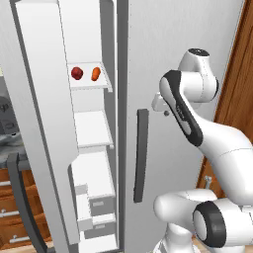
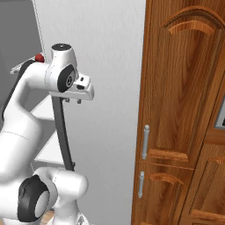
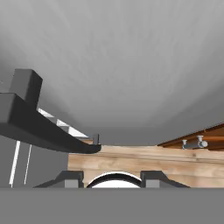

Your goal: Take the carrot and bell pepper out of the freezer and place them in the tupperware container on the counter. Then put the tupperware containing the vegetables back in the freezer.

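Note:
The freezer [image 1: 91, 128] stands open, its door swung out to the left. On an upper shelf the dark-red bell pepper [image 1: 76, 73] and the orange carrot [image 1: 96, 74] lie side by side; a bit of the bell pepper [image 2: 39, 57] peeks past my arm. My gripper [image 1: 165, 112] [image 2: 72, 101] hangs fingers-down in front of the shut fridge door, to the right of that shelf and a little lower. In the hand view its fingertips [image 3: 70, 177] stand apart with nothing between them. The tupperware container is out of view. A sliver of the counter [image 1: 7, 144] shows at far left.
The fridge door's dark vertical handle [image 1: 142, 153] [image 2: 66, 140] [image 3: 39, 129] runs just below the gripper. A tall wooden cabinet [image 2: 184, 110] with silver handles [image 2: 145, 140] stands right of the fridge. White drawers [image 1: 101, 205] fill the freezer's bottom. Brown drawers [image 1: 10, 207] sit under the counter.

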